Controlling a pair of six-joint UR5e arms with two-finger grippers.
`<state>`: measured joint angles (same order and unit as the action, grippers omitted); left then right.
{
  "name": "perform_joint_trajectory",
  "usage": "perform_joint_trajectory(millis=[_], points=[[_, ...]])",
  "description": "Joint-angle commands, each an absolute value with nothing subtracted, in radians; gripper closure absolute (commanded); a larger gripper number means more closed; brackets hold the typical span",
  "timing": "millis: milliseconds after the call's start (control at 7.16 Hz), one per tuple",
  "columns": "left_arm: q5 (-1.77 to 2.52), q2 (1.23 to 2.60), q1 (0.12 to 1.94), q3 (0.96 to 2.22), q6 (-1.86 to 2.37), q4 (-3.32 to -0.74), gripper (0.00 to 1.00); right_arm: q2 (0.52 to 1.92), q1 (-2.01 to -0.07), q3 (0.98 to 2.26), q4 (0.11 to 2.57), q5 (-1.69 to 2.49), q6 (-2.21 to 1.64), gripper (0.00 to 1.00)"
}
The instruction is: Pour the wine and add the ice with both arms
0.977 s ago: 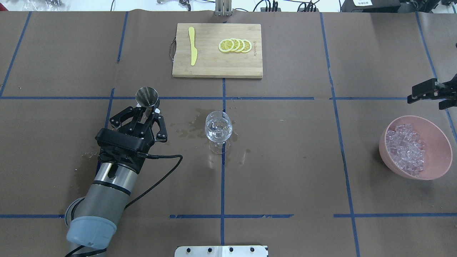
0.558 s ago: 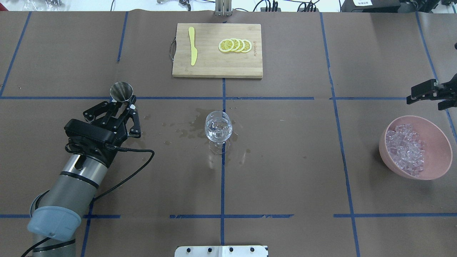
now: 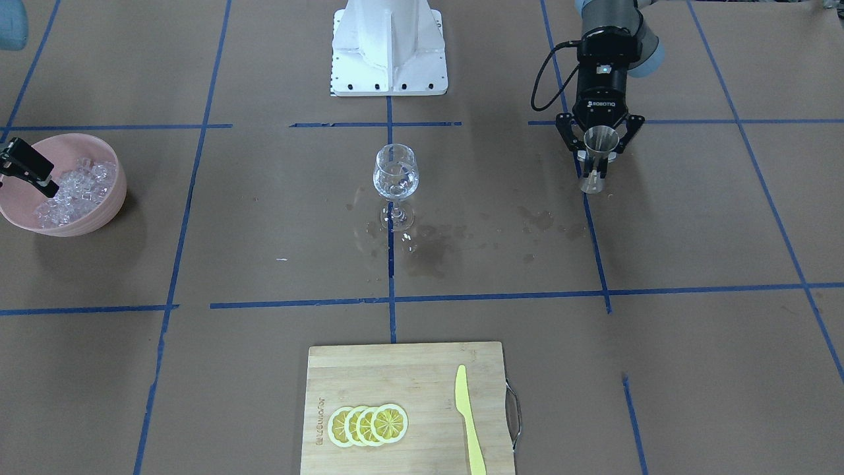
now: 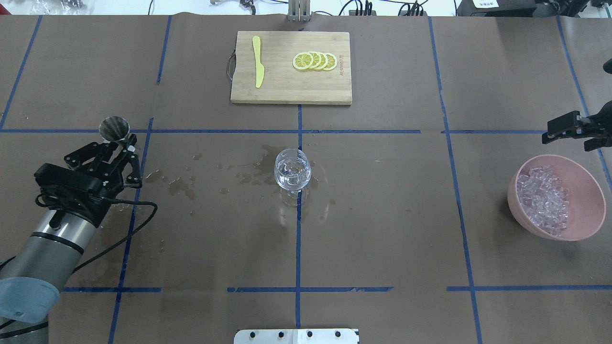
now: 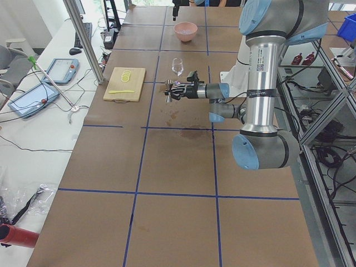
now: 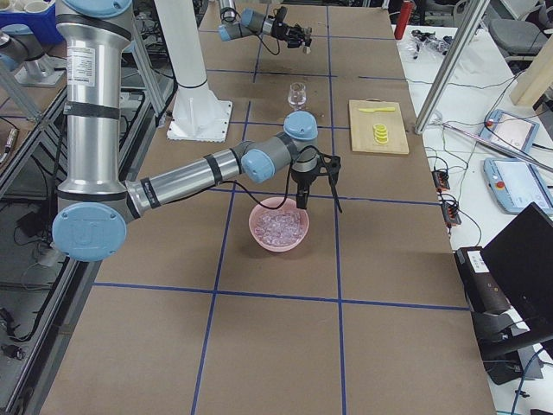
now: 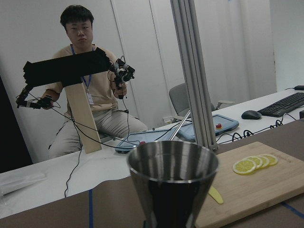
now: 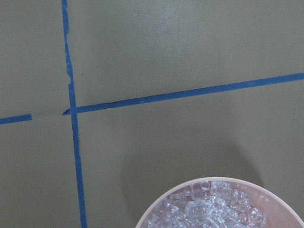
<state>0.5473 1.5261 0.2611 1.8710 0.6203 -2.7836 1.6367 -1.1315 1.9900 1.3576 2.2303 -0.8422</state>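
Observation:
My left gripper (image 4: 114, 149) (image 3: 597, 162) is shut on a steel jigger (image 4: 114, 128) (image 3: 601, 141), held upright at the table's left, well away from the wine glass (image 4: 292, 168) (image 3: 395, 173). The jigger's rim (image 7: 173, 164) shows in the lower middle of the left wrist view; its inside is hidden. The glass stands at the centre with a little near-colourless wine (image 4: 292, 179) in it. Ice (image 4: 545, 199) (image 8: 209, 209) fills a pink bowl (image 4: 589, 191) (image 3: 20, 218) at the right. My right gripper (image 4: 573, 131) (image 6: 315, 192) hovers open beside the bowl's far rim, with nothing in it.
Wet brown stains (image 4: 248, 176) spread left of and around the glass. A bamboo cutting board (image 4: 282, 88) at the far middle carries a yellow knife (image 4: 258, 62) and lemon slices (image 4: 315, 61). A person (image 7: 85, 90) sits beyond the table's far edge.
My left arm has carried the jigger leftward, away from the glass, uncovering more wet stains. My right gripper has shifted only slightly.

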Motion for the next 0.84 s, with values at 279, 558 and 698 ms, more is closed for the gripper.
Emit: perform_joint_trajectory(millis=[279,558,698], points=[[0.548,1.456,0.275,1.894,0.756,-2.792,1.00,1.716,-1.066,1.993,1.235,2.136,-0.869,0.00],[0.548,1.454,0.276,1.896,0.758,-2.813,1.00,1.765,-1.017,1.990,1.140,2.088,-0.925,0.00],[0.548,1.453,0.276,1.894,0.758,-2.813,1.00,1.778,-0.979,1.988,1.128,2.053,-0.930,0.00]])
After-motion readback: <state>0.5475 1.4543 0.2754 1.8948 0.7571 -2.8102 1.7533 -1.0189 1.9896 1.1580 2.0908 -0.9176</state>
